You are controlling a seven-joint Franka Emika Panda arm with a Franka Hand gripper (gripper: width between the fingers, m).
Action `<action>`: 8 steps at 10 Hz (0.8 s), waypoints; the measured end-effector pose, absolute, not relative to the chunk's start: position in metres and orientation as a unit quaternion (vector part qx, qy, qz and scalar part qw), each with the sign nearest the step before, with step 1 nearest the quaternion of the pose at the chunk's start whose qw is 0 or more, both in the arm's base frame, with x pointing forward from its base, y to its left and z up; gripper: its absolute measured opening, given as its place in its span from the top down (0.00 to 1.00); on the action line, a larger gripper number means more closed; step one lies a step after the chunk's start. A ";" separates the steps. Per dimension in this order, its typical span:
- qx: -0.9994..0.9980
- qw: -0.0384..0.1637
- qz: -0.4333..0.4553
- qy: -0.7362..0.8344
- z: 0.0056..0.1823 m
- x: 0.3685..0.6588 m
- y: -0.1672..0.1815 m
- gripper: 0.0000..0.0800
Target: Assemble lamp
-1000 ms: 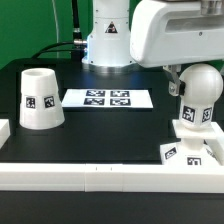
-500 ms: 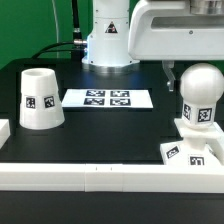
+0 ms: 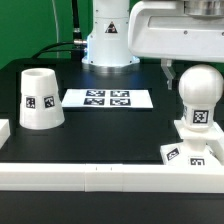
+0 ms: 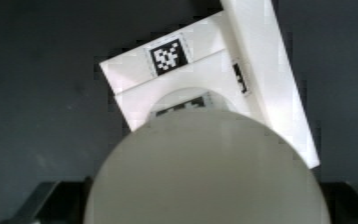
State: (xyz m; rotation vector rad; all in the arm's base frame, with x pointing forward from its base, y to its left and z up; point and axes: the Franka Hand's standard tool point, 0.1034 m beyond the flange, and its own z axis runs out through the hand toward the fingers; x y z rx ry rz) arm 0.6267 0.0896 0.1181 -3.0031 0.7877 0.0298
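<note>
The rounded white bulb (image 3: 198,98) stands upright on the flat square base (image 3: 186,148) at the exterior view's right, close to the front rail. My gripper (image 3: 186,70) hangs over the bulb's top, jaws closed on it, with one finger (image 3: 168,71) showing beside the bulb on its left. In the wrist view the bulb (image 4: 202,165) fills the space between my gripper's (image 4: 197,208) fingers, with dark finger pads against both sides, and the tagged base (image 4: 185,70) lies beyond it. The cone shade (image 3: 40,98) stands alone at the exterior view's left.
The marker board (image 3: 108,98) lies flat in the middle of the black table. A long white rail (image 3: 100,175) runs along the front edge, with a short white piece (image 3: 4,130) at the left. The arm's white pedestal (image 3: 108,40) stands at the back.
My gripper has not moved up or down along the bulb. The bulb, slightly tilted a second ago, now stands straight on the base. The shade has not moved.
</note>
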 end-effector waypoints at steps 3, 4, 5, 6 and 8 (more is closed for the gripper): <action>-0.921 0.033 0.020 0.387 0.118 0.627 0.092 0.28; -0.902 0.038 0.024 0.429 0.118 0.627 0.093 0.28; -0.878 0.041 0.029 0.475 0.117 0.627 0.094 0.28; -0.853 0.044 0.032 0.519 0.117 0.628 0.094 0.28; -0.819 0.050 0.039 0.571 0.116 0.629 0.094 0.28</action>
